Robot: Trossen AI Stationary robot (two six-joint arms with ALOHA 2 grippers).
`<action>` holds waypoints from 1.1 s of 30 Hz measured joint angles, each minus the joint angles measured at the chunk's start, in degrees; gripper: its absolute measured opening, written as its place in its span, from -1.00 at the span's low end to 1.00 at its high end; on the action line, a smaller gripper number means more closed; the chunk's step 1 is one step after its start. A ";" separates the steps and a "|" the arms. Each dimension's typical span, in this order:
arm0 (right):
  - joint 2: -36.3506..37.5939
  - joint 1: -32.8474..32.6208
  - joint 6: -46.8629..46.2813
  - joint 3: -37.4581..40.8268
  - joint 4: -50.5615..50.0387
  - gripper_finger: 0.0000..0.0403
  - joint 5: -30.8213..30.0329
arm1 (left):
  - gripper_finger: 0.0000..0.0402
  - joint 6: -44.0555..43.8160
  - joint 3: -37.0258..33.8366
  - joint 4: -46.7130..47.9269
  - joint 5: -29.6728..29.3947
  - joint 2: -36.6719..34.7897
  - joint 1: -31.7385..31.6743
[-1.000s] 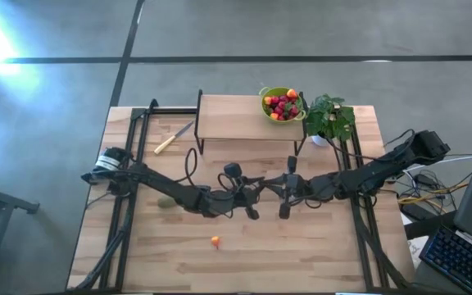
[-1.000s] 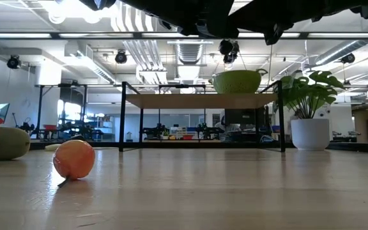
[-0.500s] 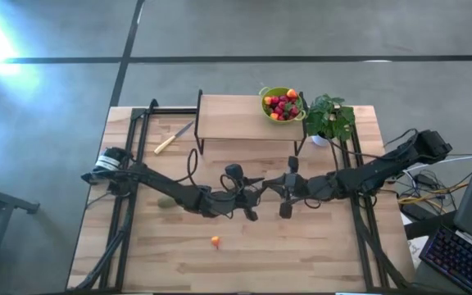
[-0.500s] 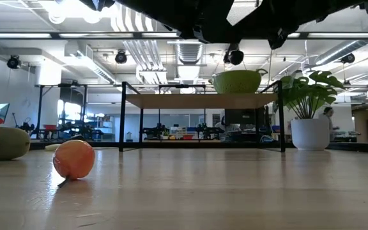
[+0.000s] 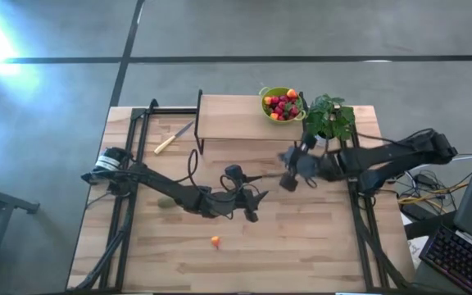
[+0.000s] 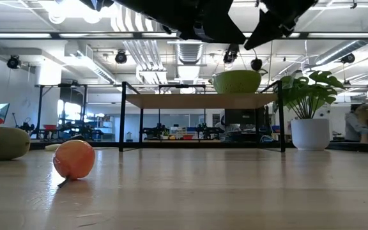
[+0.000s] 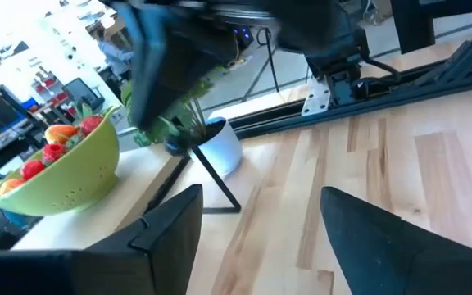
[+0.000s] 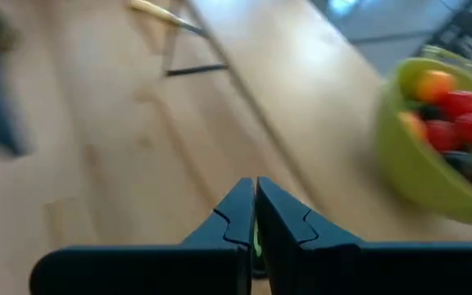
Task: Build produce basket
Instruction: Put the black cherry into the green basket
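Nearest the front edge of the table (image 5: 301, 254), a small orange fruit (image 5: 215, 241) is lying alone on the bare wood, and it is looking like the next piece of produce to be collected. Just behind it, the left gripper (image 5: 252, 206) is hanging over the middle of the table with its fingers spread wide and nothing between them, as the left wrist view is showing. The orange fruit is sitting toward the front edge and slightly to the left of that gripper, so the left arm is clearly the nearer one and would be reaching down and back toward its own side. A brownish-green oval fruit (image 5: 165, 202) is resting farther left, close beside the left arm's forearm, its long axis running roughly across the table. Beyond these, the right gripper (image 5: 289, 180) is hovering near the front of the raised wooden shelf (image 5: 228, 115), its fingers pressed together; whether anything small is pinched there is not readable. Farthest back, the produce basket (image 5: 283, 104) is sitting on the shelf's right end, already holding red and orange fruit, with the potted plant (image 5: 329, 120) just beside it.
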State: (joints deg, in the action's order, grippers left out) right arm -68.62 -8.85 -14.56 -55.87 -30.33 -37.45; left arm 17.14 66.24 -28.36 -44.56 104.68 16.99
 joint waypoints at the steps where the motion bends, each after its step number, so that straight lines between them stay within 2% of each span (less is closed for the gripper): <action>1: 0.00 1.50 0.23 -1.25 -1.64 -0.96 0.15 | 0.26 -0.51 0.00 0.27 0.00 0.00 0.00; 4: 0.00 5.51 2.89 -4.71 -3.93 -0.96 0.58 | 0.26 -2.18 0.00 1.63 0.00 0.00 0.00; 9: 0.00 12.64 7.80 -9.61 -3.88 -0.96 7.74 | 0.26 -4.29 0.00 3.27 0.00 0.00 0.00; 15: -0.02 20.44 10.63 -12.84 -3.80 -0.96 11.95 | 0.25 -5.66 0.00 3.98 0.00 0.00 0.00; 22: -0.09 27.70 12.24 -12.15 -3.79 -0.96 12.71 | 0.25 -5.66 0.00 4.00 -0.02 0.00 0.00; 33: -0.11 36.34 13.32 -9.24 0.09 -0.96 21.28 | 0.25 -5.64 0.00 3.98 -0.02 0.00 -0.06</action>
State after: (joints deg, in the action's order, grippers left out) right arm -68.73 27.49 -1.23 -65.11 -30.24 -16.17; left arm 11.50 66.24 -24.38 -44.58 104.68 16.93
